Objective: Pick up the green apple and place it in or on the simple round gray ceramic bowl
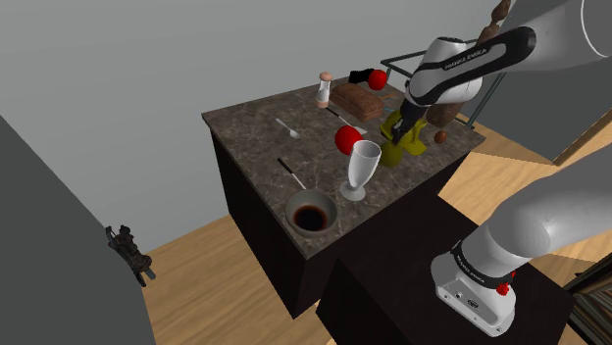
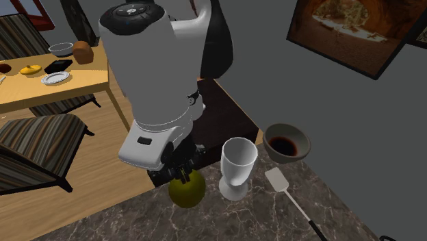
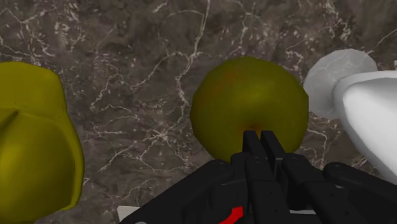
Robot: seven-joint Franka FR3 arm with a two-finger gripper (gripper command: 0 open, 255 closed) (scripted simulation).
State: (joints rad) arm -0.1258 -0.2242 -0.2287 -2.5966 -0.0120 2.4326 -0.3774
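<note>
We see a dark, white-veined marble-topped counter (image 1: 253,132). The white robot arm with dark joints (image 1: 461,65) reaches over it, and its black two-finger gripper (image 3: 259,137) points down at the stone. The fingers are pressed together with nothing between them, their tips just above the apple. A tall white goblet (image 2: 238,167) stands upright near the counter's middle. The round gray bowl with a dark inside (image 2: 287,142) sits near the counter's corner. The olive-green apple (image 2: 187,189) rests on the marble directly under the gripper, just beside the goblet's foot; the goblet stands between it and the bowl. A yellow-green object (image 3: 32,137) lies on the apple's other side.
</note>
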